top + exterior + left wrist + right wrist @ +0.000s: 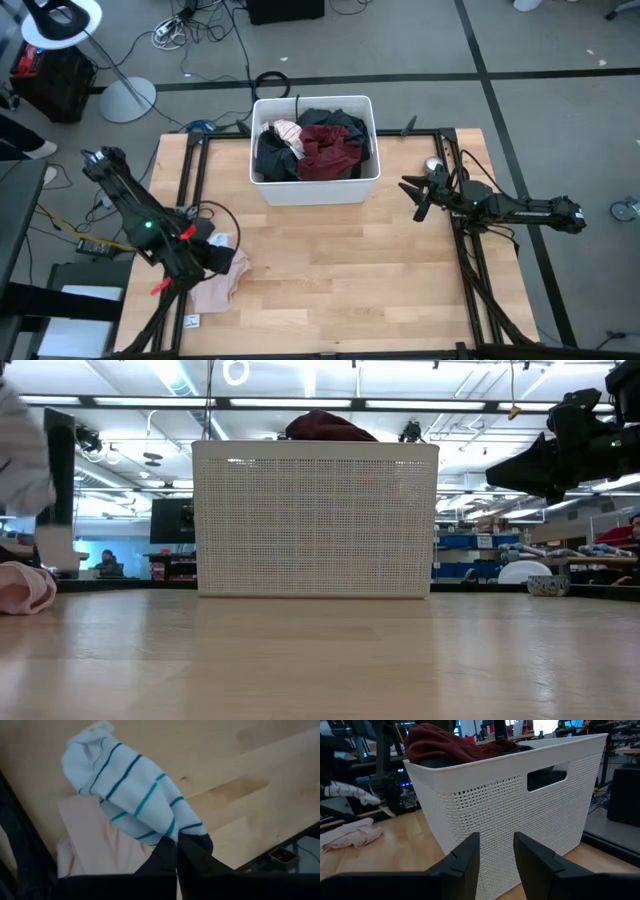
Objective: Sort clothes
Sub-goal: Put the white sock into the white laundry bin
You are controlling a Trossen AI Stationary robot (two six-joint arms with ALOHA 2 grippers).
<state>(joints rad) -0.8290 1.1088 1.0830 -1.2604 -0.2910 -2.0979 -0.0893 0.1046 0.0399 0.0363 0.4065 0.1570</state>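
A white striped sock (135,790) hangs pinched in the left gripper (176,851), fingers closed on its dark toe, above the pink garment (218,285) at lower left of the high view. The step looks like carrying it to the white bin; releasing comes next. The right gripper (496,851), fingers parted and empty, waits beside the white bin (316,185), where maroon and black clothes (318,146) remain.

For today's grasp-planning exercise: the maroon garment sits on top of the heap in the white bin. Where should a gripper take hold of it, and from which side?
Grip the raised bunched fold of the maroon garment, which stands above the bin's rim, coming straight down from above. The walls block any sideways approach. The open right gripper, just beside the bin, is likely the nearer one; the left gripper holds a striped sock.
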